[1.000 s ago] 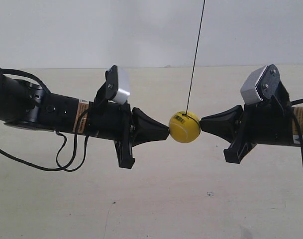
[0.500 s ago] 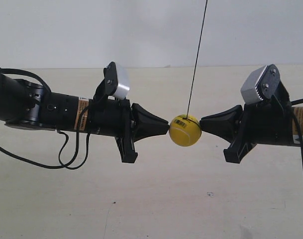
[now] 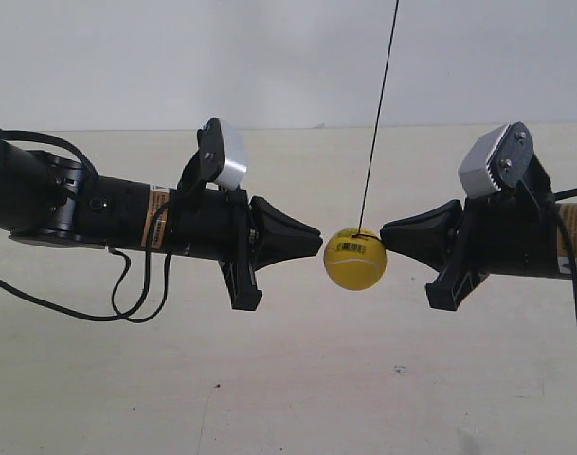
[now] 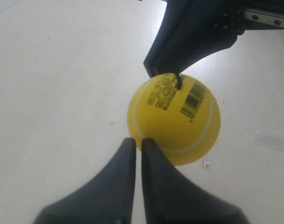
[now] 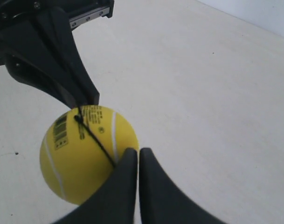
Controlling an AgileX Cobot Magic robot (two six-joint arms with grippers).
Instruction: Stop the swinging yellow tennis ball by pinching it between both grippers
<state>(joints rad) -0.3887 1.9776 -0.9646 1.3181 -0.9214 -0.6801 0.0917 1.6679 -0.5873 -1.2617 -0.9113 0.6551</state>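
Left pincer (image 4: 135, 140) is clenched: your two black fingers lie side by side with only a thin slit between them and nothing gripped. The ball (image 4: 174, 119) sits right at its tip, a little off to one side. Right pincer (image 5: 138, 150) is likewise clenched on nothing. Its tip meets the side of the ball (image 5: 81, 158), and the string (image 5: 93, 137) crosses the yellow surface just ahead of it. Each wrist view shows you the opposite pincer's point on the far side of the ball, so the ball lies between the two tips. Seen from outside, the arm at the exterior view's left (image 3: 127, 218) aims its cone at the ball (image 3: 355, 258); whether it touches or stops just short, you cannot tell. The arm at the exterior view's right (image 3: 515, 237) has its cone touching the ball. The ball hangs clear of the table (image 3: 297, 379) on the string (image 3: 378, 114), which runs up out of view at a slight tilt. A barcode sticker (image 4: 194, 100) lies beside the string's knot.
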